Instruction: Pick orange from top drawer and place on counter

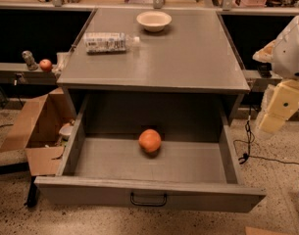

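Observation:
The orange [150,141] lies in the open top drawer [149,195], near the middle toward its back. The drawer is pulled all the way out, with its black wire handle [148,199] on the front panel. The grey counter [188,58] is the cabinet top above it. My arm hangs at the right edge of the camera view, and the gripper [272,122] is at its cream-coloured lower end, to the right of the cabinet and drawer. It is well away from the orange and holds nothing that shows.
A white bowl [154,20] and a lying plastic bottle [109,42] are at the back of the counter. An open cardboard box [38,131] stands left of the drawer. A small red fruit [45,64] sits on a side shelf. Black cables [266,158] run over the floor at right.

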### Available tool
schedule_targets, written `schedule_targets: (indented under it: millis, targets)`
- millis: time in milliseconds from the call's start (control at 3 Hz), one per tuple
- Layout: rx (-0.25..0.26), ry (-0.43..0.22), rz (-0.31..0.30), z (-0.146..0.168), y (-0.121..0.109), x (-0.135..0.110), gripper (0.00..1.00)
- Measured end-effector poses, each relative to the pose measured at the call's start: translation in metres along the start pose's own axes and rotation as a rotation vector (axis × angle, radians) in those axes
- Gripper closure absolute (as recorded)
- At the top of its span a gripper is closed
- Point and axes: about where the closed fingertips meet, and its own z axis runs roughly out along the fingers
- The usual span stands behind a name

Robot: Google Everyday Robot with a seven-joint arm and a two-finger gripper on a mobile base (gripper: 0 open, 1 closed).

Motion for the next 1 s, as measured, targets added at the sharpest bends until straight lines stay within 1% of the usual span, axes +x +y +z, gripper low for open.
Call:
schedule_targets:
  millis: [333, 667, 1000]
  targets:
    - [-0.005, -0.042, 0.015, 0.029, 0.007, 0.004, 0.0]
    - [-0.056, -0.184, 0.055, 0.064, 0.016, -0.016, 0.0]
    - [-0.118, -0.404, 0.072, 0.141, 0.034, -0.027, 0.0]
